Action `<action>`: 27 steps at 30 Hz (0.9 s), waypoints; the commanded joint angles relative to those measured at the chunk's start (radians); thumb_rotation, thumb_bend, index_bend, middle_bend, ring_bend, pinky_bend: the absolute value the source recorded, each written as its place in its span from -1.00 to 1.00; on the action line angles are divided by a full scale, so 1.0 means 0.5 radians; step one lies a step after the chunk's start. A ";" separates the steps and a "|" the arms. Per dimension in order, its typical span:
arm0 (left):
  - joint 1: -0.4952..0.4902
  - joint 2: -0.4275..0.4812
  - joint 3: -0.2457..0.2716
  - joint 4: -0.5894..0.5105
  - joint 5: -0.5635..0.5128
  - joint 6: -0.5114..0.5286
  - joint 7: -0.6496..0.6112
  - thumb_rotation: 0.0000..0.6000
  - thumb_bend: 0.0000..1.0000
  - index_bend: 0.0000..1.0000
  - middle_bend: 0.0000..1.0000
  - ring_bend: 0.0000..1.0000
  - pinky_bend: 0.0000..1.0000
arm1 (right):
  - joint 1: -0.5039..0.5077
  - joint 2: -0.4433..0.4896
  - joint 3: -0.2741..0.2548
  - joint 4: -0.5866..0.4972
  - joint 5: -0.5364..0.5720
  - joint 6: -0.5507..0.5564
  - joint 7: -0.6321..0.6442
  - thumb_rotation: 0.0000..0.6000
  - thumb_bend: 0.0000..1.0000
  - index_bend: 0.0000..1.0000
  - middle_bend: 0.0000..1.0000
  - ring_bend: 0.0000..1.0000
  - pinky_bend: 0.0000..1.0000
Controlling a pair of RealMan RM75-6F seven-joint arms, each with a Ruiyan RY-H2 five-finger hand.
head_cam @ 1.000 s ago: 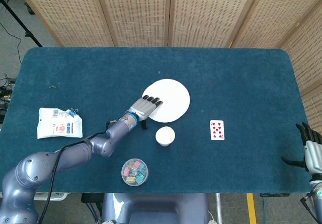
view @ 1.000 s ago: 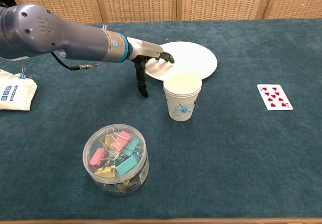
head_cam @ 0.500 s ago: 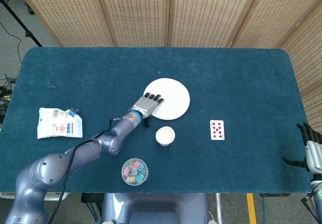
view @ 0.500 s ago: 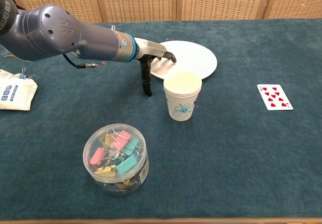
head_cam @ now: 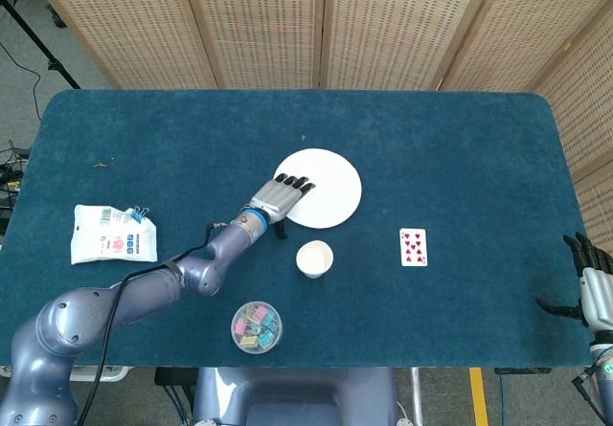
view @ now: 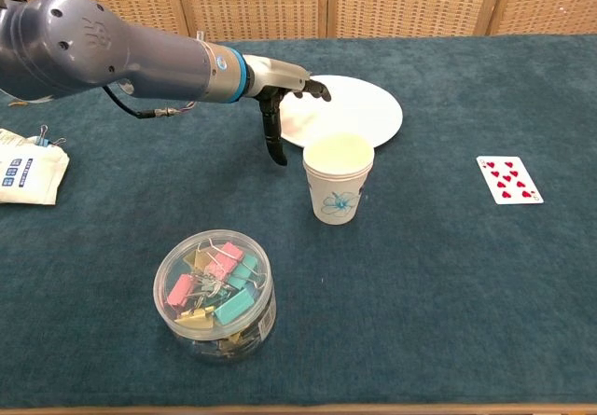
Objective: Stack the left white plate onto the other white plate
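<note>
White plate (head_cam: 326,189), L robot hand (head_cam: 279,197) flat above

The plate (head_cam: 319,189) lies mid-surface (head_cam: 460,148), with the left hand (head_cam: 278,196) over its left rim. Just in front of the plate stands the cup (head_cam: 314,258); the card (head_cam: 413,247) lies to its right. The clip tub (head_cam: 257,325) sits near the front edge, the packet (head_cam: 112,235) near the left edge.
</note>
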 commanded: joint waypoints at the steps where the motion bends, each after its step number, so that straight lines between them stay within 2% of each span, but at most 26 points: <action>1: 0.101 0.187 -0.059 -0.264 0.146 0.118 -0.090 1.00 -0.94 -1.00 -1.00 -1.00 -1.00 | -0.002 0.002 -0.001 -0.005 -0.005 0.006 0.000 1.00 -1.00 -1.00 -1.00 -1.00 -1.00; 3: 0.189 0.341 -0.085 -0.481 0.269 0.233 -0.141 1.00 -0.95 -1.00 -1.00 -1.00 -1.00 | -0.003 0.004 -0.004 -0.013 -0.014 0.013 -0.003 1.00 -1.00 -1.00 -1.00 -1.00 -1.00; 6: 0.299 0.494 -0.099 -0.695 0.423 0.373 -0.201 1.00 -0.96 -1.00 -1.00 -1.00 -1.00 | -0.004 0.005 -0.006 -0.023 -0.024 0.023 -0.008 1.00 -1.00 -1.00 -1.00 -1.00 -1.00; 8: 0.412 0.602 -0.105 -0.842 0.571 0.536 -0.259 1.00 -0.96 -1.00 -1.00 -1.00 -1.00 | -0.007 0.007 -0.009 -0.033 -0.035 0.035 -0.014 1.00 -1.00 -1.00 -1.00 -1.00 -1.00; 11: 0.550 0.701 -0.091 -0.965 0.766 0.738 -0.337 1.00 -0.97 -1.00 -1.00 -1.00 -1.00 | -0.010 0.009 -0.011 -0.045 -0.048 0.052 -0.021 1.00 -1.00 -1.00 -1.00 -1.00 -1.00; 14: 0.776 0.842 -0.030 -1.085 1.031 1.058 -0.461 1.00 -0.97 -1.00 -1.00 -1.00 -1.00 | -0.015 0.014 -0.016 -0.068 -0.072 0.081 -0.032 1.00 -1.00 -1.00 -1.00 -1.00 -1.00; 19: 1.091 0.989 0.079 -1.144 1.293 1.450 -0.647 1.00 -0.97 -1.00 -1.00 -1.00 -1.00 | -0.025 0.022 -0.021 -0.096 -0.103 0.122 -0.045 1.00 -1.00 -1.00 -1.00 -1.00 -1.00; 22: 1.328 1.063 0.162 -1.162 1.352 1.692 -0.738 1.00 -0.97 -1.00 -1.00 -1.00 -1.00 | -0.029 0.023 -0.024 -0.108 -0.126 0.154 -0.061 1.00 -1.00 -1.00 -1.00 -1.00 -1.00; 27: 1.620 1.119 0.274 -1.125 1.441 1.944 -0.870 1.00 -0.97 -1.00 -1.00 -1.00 -1.00 | -0.038 0.009 -0.025 -0.102 -0.169 0.222 -0.092 1.00 -1.00 -1.00 -1.00 -1.00 -1.00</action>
